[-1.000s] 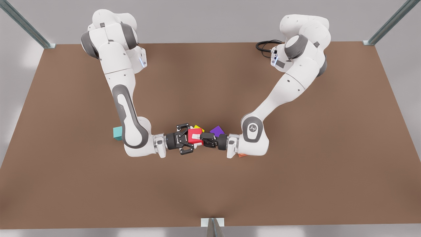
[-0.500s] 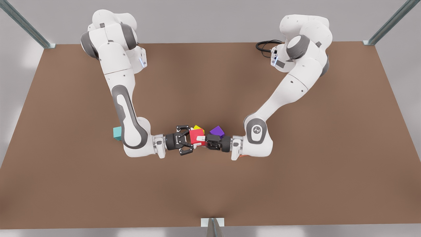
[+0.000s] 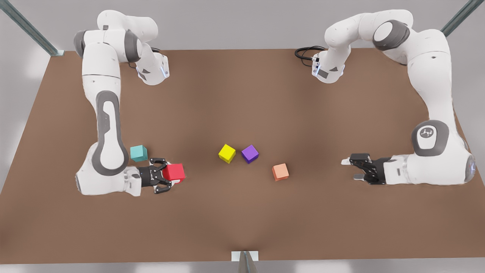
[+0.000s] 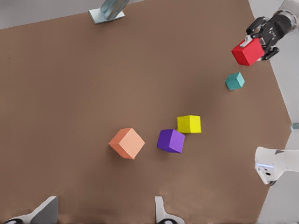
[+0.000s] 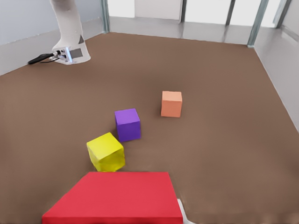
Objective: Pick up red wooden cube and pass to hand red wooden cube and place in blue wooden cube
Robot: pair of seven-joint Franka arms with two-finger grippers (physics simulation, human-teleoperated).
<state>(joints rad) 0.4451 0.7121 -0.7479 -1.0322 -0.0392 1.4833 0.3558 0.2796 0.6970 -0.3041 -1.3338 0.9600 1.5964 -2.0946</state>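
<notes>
Right end effector (image 3: 175,177) clamped on red wooden cube (image 3: 174,171) beside blue wooden cube (image 3: 138,152); left end effector (image 3: 346,169) apart.

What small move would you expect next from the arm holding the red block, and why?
Probably carry the red wooden cube sideways until it is above the blue wooden cube. The right tool already grips it close beside that teal block, while the left tool waits open, far off.

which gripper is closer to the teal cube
The right gripper, shut on the red cube, sits just beside the teal cube. The left gripper waits open far across the table, beyond the orange cube.
</notes>
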